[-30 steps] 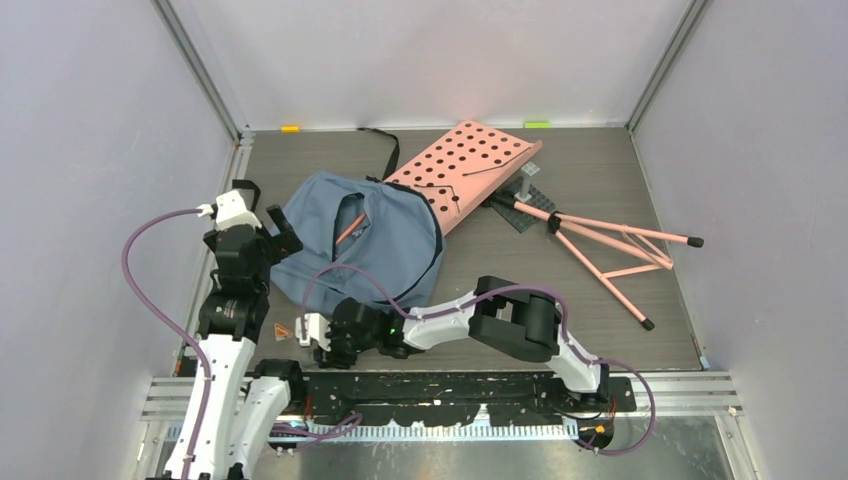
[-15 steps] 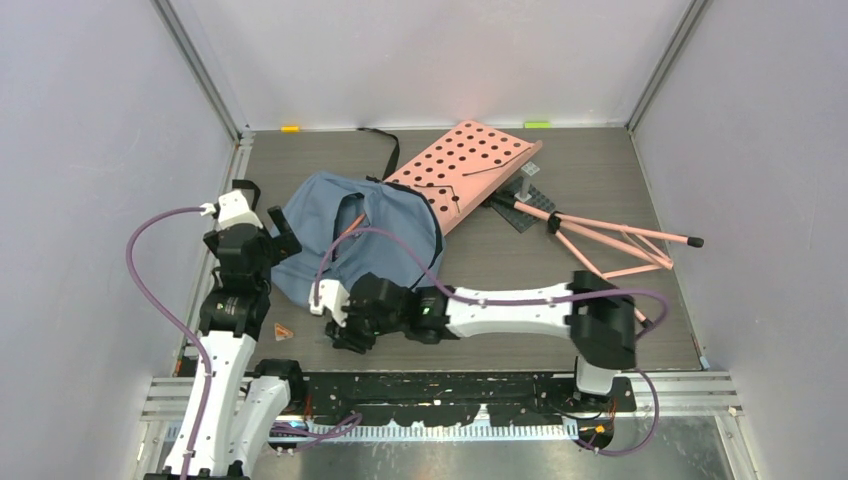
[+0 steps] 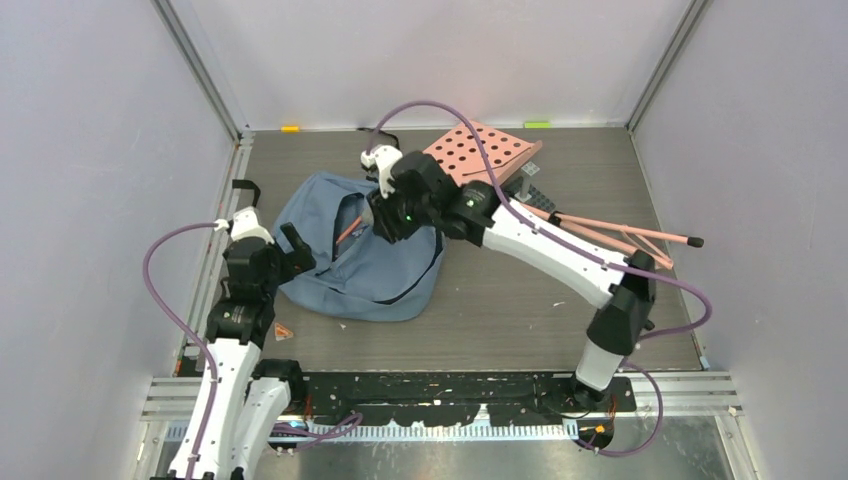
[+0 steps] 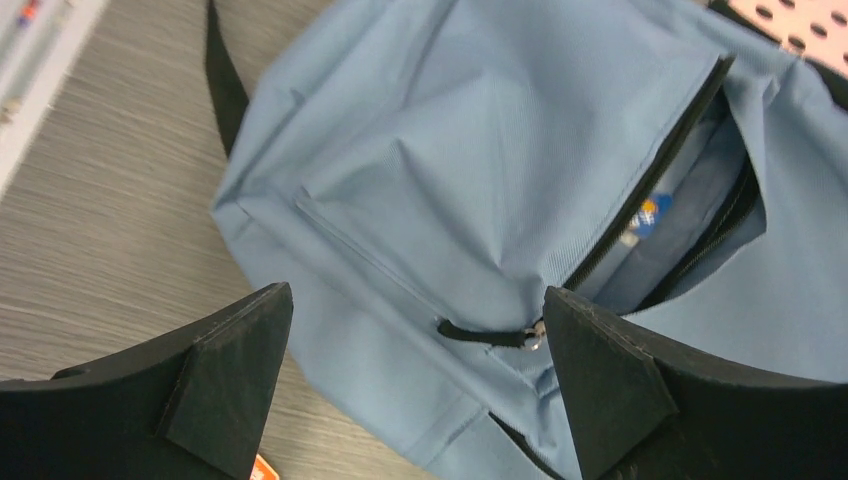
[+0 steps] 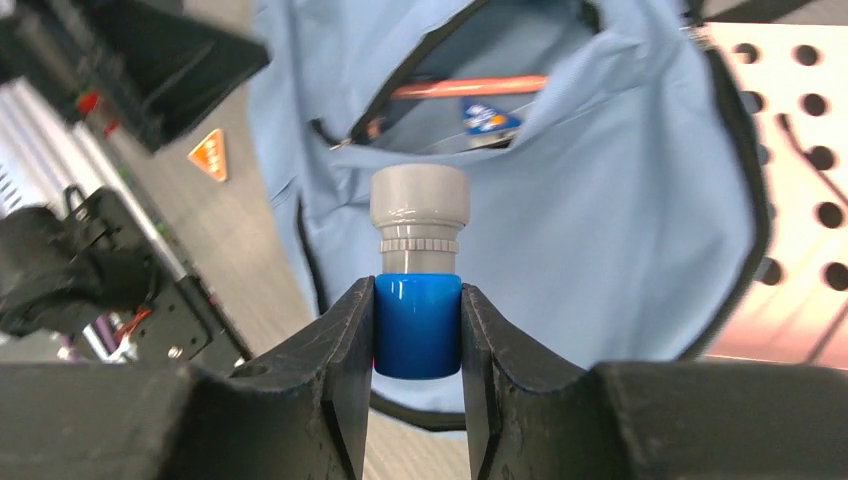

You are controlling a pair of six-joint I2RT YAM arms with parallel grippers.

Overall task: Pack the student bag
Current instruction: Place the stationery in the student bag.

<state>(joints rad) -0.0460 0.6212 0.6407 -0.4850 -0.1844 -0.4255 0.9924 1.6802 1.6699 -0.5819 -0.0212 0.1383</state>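
The student bag (image 3: 360, 268) lies flat at the left of the table, dusty blue, its black-edged zipper mouth (image 4: 650, 190) gaping. A pink pencil (image 5: 470, 87) and a blue label show inside. My right gripper (image 5: 417, 310) is shut on a blue stick with a grey cap (image 5: 419, 215), which it holds above the bag (image 5: 620, 230), just short of the opening. From above, this gripper (image 3: 385, 222) hangs over the bag's far part. My left gripper (image 4: 415, 340) stands wide open over the bag's near-left edge (image 4: 400, 230), with a black zipper pull (image 4: 490, 335) between its fingers, untouched.
A pink perforated board (image 3: 485, 148) lies against the bag's far right, with pink stand legs (image 3: 610, 240) spread over the right half. An orange triangle (image 3: 283, 331) sits by the left arm's base. A black strap (image 3: 388, 140) trails behind the bag. Walls close in on three sides.
My right arm has swung from the table's near edge up and back over the bag, carrying the blue stick. The left gripper has shifted slightly nearer and stayed open.
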